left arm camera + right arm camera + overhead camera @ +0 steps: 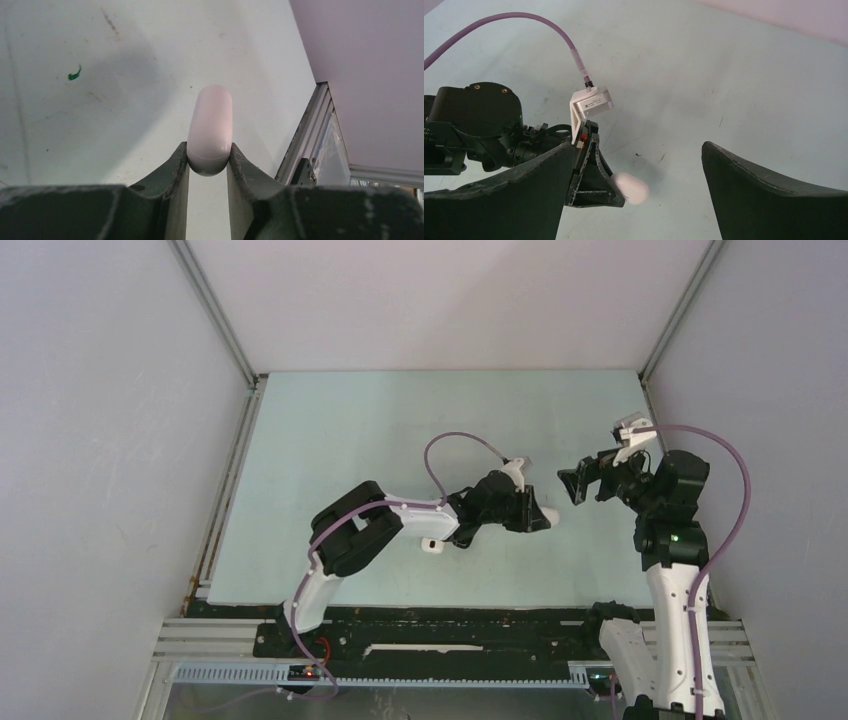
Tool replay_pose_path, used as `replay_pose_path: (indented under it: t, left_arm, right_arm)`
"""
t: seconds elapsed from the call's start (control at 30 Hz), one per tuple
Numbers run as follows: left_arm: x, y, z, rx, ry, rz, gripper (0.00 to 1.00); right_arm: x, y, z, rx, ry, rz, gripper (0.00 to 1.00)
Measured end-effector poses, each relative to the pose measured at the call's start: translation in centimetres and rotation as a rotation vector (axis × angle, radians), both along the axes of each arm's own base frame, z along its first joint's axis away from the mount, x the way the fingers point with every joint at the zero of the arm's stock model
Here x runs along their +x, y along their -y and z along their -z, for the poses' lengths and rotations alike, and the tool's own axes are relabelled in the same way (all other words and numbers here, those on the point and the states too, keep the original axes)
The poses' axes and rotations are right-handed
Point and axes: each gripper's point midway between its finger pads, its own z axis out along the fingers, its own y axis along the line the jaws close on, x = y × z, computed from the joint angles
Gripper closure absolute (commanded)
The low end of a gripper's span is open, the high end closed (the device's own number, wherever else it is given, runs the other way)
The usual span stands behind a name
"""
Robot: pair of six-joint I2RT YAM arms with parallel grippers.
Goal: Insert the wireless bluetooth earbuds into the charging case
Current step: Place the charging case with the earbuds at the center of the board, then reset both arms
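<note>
My left gripper [209, 152] pinches the near end of a smooth white pebble-shaped plastic case [210, 122], which juts out beyond my fingertips. My right gripper [639, 146] gapes wide, empty.

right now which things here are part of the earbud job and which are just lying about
Job: white case pinched in the left hand; open right hand; small white piece beside the left arm, maybe an earbud.
Lying about: green mark on the table; purple cables.
</note>
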Motion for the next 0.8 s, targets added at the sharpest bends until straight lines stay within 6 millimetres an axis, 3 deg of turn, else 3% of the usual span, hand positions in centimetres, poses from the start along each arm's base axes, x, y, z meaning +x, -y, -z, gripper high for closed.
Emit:
replay_pose_path:
  t: [0.3, 0.43, 0.5, 0.53, 0.57, 0.6, 0.7, 0.8]
  left_arm:
    - [1.1, -2.0, 4.1, 0.111, -0.186, -0.056, 0.68]
    - [2.5, -3.1, 4.4, 0.113, -0.213, -0.090, 0.58]
    - [2.7, -3.8, 4.9, 0.124, -0.224, -0.101, 0.47]
    - [2.8, -4.2, 4.8, 0.122, -0.228, -0.104, 0.35]
    - [2.9, -4.4, 4.6, 0.123, -0.227, -0.106, 0.07]
    - [2.9, -4.8, 4.3, 0.120, -0.226, -0.112, 0.01]
    - [2.9, -6.1, 2.6, 0.117, -0.185, -0.121, 0.00]
    - [2.6, -8.8, 3.2, 0.195, -0.158, -0.148, 0.00]
  right_arm:
    - [0.6, -0.1, 2.1, 0.011, -0.075, -0.012, 0.00]
    - [0.6, -0.2, 2.1, 0.011, -0.074, -0.023, 0.00]
    - [0.6, -0.2, 2.1, 0.010, -0.074, -0.024, 0.00]
    - [0.6, -0.2, 2.1, 0.009, -0.074, -0.024, 0.00]
    - [0.6, -0.2, 2.2, 0.009, -0.075, -0.024, 0.00]
    - [0.6, -0.2, 2.2, 0.010, -0.076, -0.024, 0.00]
    - [0.8, -0.2, 2.5, 0.008, -0.085, -0.026, 0.00]
    - [1.0, -0.1, 2.9, 0.007, -0.100, -0.027, 0.00]
